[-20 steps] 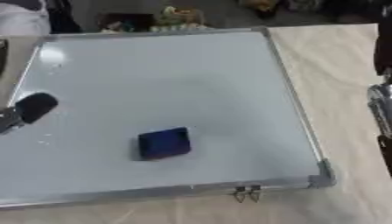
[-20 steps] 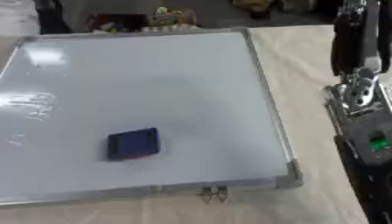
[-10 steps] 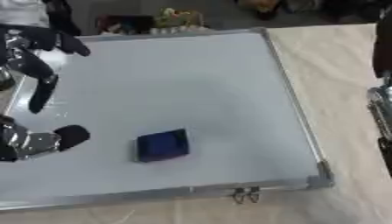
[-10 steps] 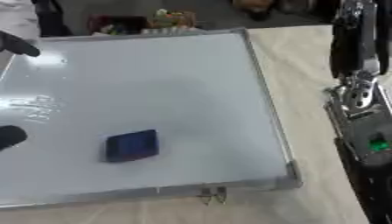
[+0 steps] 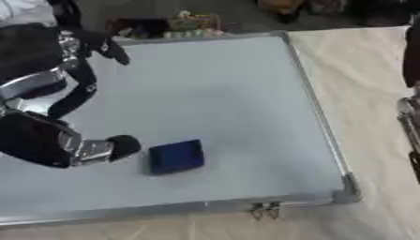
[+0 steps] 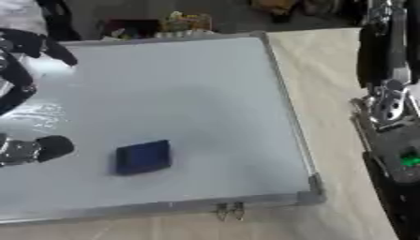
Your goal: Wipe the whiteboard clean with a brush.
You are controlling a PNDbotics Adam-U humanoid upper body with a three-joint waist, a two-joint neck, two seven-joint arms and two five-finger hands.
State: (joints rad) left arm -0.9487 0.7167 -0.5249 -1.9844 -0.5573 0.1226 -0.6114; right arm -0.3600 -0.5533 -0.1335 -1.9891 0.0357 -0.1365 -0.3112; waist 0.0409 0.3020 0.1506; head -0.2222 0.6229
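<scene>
Now, in the left eye view, the robot's left hand (image 5: 62,101) had reached in, fingers spread open, thumb just beside the dark blue rectangular brush (image 5: 176,156) lying on the metal-framed whiteboard (image 5: 229,84). Right eye view: the right hand (image 6: 386,101) hung beside the board, its fingers indiscernible; it was not moving.

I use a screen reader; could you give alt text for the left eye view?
The robot's left hand, fingers spread open, reaches in beside a dark blue brush lying on a whiteboard, without touching it. The board rests on a beige table.
</scene>
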